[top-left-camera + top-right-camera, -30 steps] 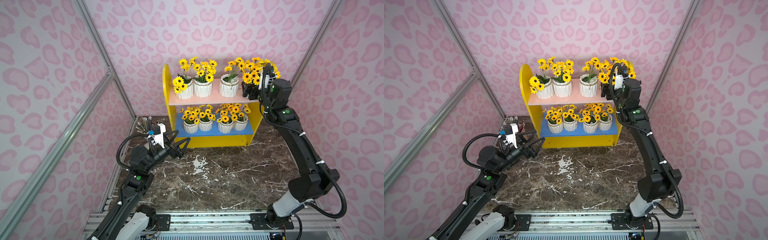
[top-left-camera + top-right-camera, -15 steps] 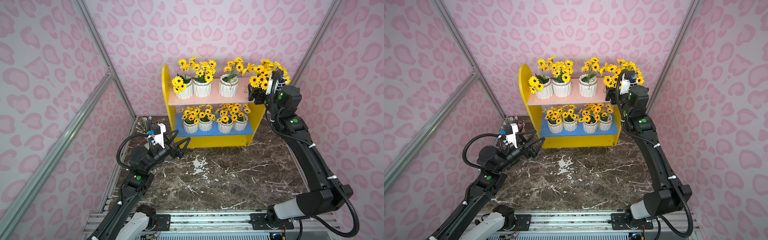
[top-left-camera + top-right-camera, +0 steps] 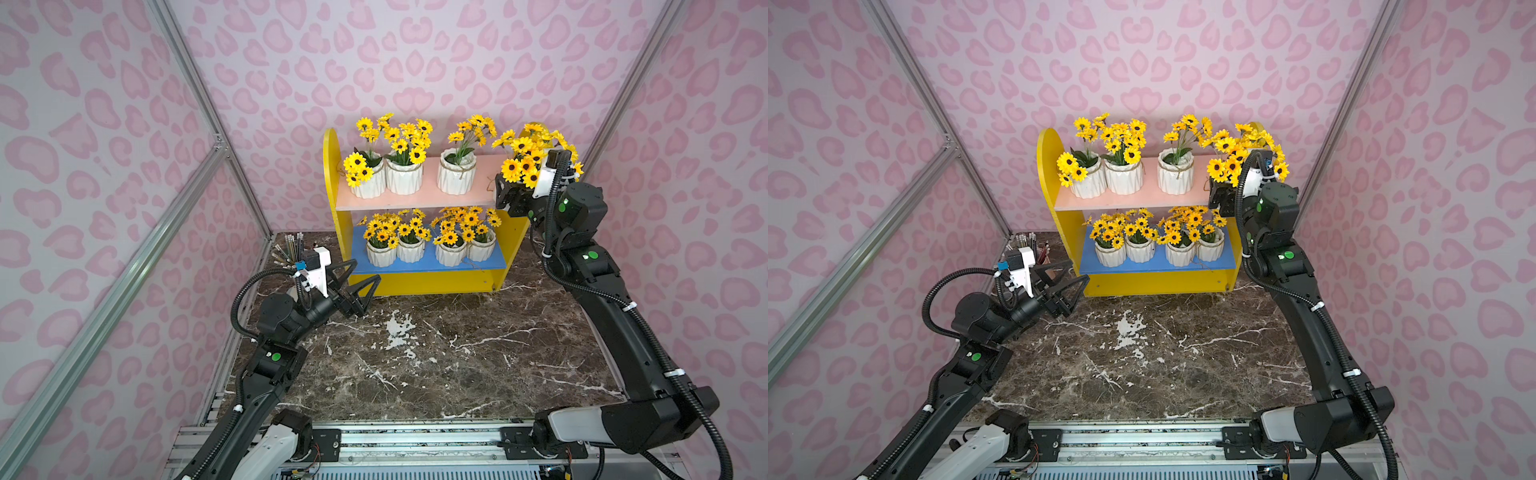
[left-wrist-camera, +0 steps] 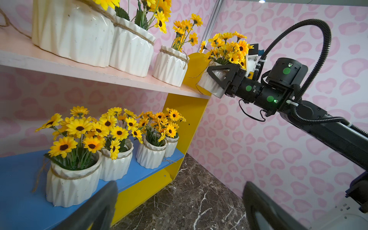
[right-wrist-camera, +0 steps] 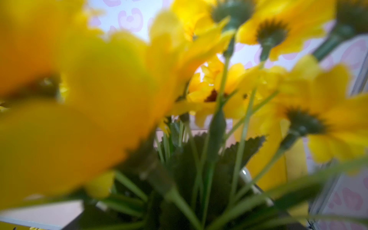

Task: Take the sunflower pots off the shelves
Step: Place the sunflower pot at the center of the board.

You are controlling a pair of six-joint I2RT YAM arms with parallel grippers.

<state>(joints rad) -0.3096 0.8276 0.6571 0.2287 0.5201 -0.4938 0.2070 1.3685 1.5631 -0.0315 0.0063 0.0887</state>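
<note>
At the right end of the pink top board [image 3: 419, 195] of the shelves [image 3: 330, 166], my right gripper [image 4: 211, 78] clamps 1 tilted sunflower pot [image 4: 208, 87], my left gripper [image 3: 366, 270] gapes empty near the blue board [image 3: 426, 267]; next I'd carry it out and stand it upright on the table [image 3: 457, 353], 7 pots waiting

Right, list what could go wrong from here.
The white ribbed ceramic pot of sunflowers in the right jaws hangs at the edge of the pale pink upper board; a slip could drop it onto the marble tabletop.
Its blooms crowd the neighbouring twine-wrapped white pot and might snag.
</note>
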